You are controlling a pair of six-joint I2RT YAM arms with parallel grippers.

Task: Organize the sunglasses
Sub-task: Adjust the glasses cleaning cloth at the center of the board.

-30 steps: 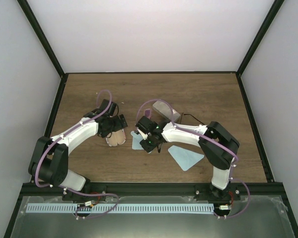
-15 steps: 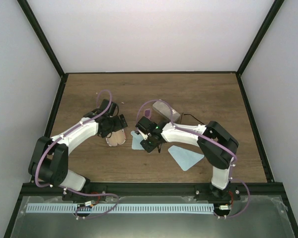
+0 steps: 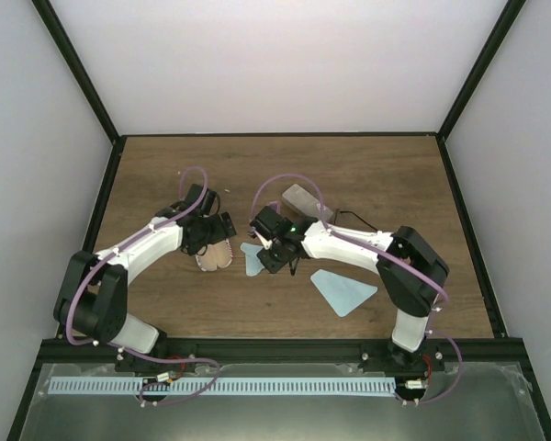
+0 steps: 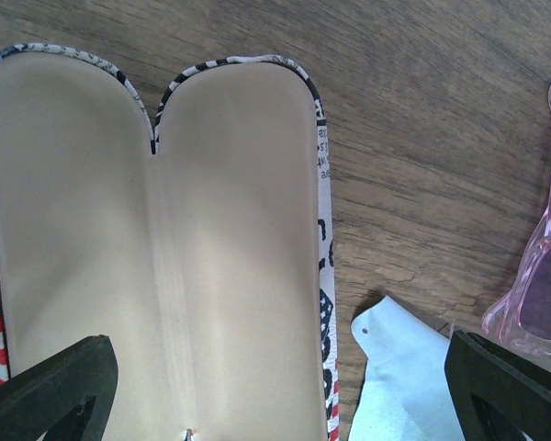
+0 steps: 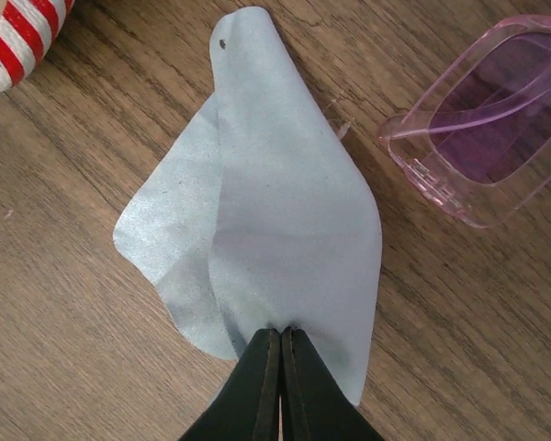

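The purple-pink sunglasses [image 5: 485, 119] lie on the wood just right of the cloth; their edge shows in the left wrist view [image 4: 544, 292]. The thin black wire sunglasses [image 3: 351, 220] lie right of the grey case [image 3: 300, 198]. My right gripper [image 5: 281, 342] is shut on a light blue cloth [image 5: 275, 202], pinching its near edge; it is at the table's middle in the top view [image 3: 267, 256]. My left gripper [image 4: 275, 418] is open and empty, low over the open red-striped case [image 4: 322, 184], whose beige inside is bare.
A second light blue cloth [image 3: 342, 292] lies flat in front of the right arm. The held cloth [image 4: 399, 367] reaches close to the striped case's right rim. The table is walled by black frame posts and white panels.
My right gripper has moved a little forward with the cloth pinched in it. The left arm has not moved.
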